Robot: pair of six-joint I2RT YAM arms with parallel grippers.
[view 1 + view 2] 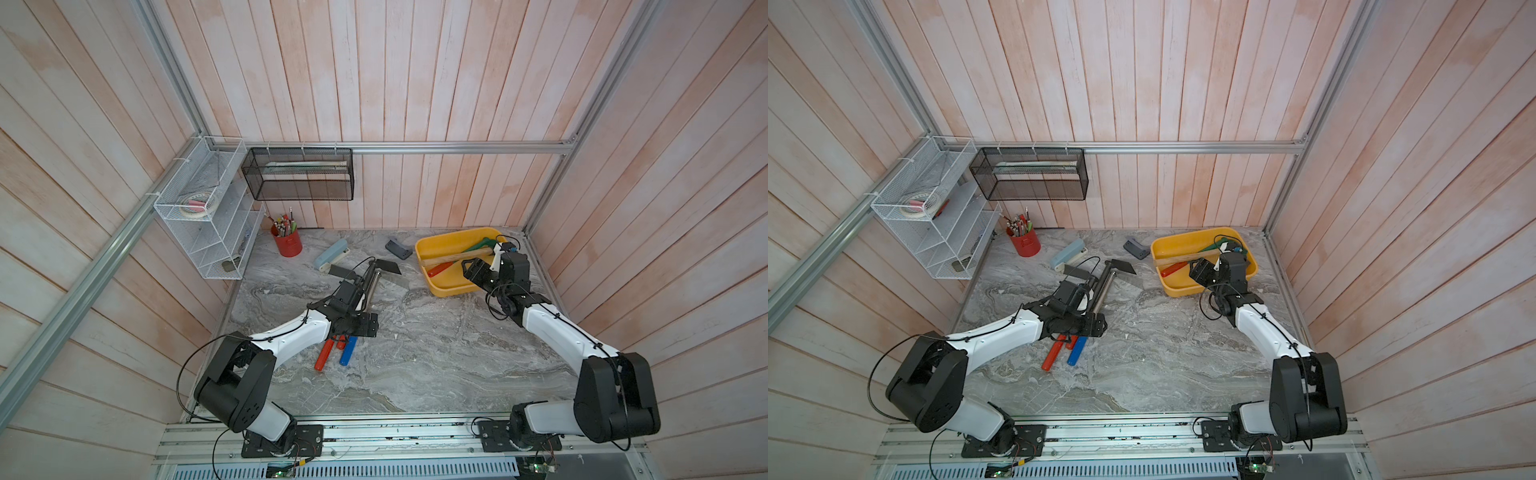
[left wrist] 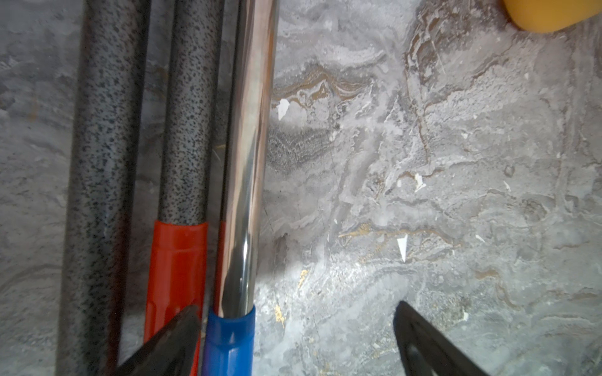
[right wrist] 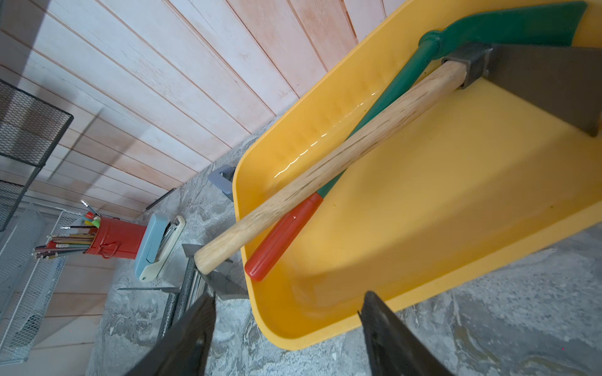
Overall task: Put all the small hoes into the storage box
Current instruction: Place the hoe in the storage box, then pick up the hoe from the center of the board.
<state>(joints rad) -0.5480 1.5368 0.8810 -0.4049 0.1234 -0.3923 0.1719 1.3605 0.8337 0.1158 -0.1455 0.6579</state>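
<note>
The storage box [image 1: 451,289] [image 1: 1183,289] is a shallow yellow tray at the table's back right. In it lies the small hoe [image 1: 453,257] [image 3: 325,169], which has a wooden handle and a dark metal blade. Its handle end pokes out over the rim. It rests across a green tool with a red grip [image 3: 407,75]. My right gripper [image 1: 467,266] [image 3: 288,298] hangs open over the tray's near wall, holding nothing. My left gripper [image 1: 353,330] [image 2: 298,306] is open low over a bundle of tools on the table. A blue grip [image 2: 228,341] sits just inside one finger.
The bundle has two speckled grey shafts [image 2: 101,162] and one chrome shaft [image 2: 250,146], with dark blades [image 1: 388,266] at the far end. Behind it are a pale blue stapler [image 1: 330,254], a red pen cup [image 1: 287,243] and a small grey object [image 1: 398,248]. A white wire rack [image 1: 203,216] and a black mesh basket [image 1: 299,174] hang on the walls.
</note>
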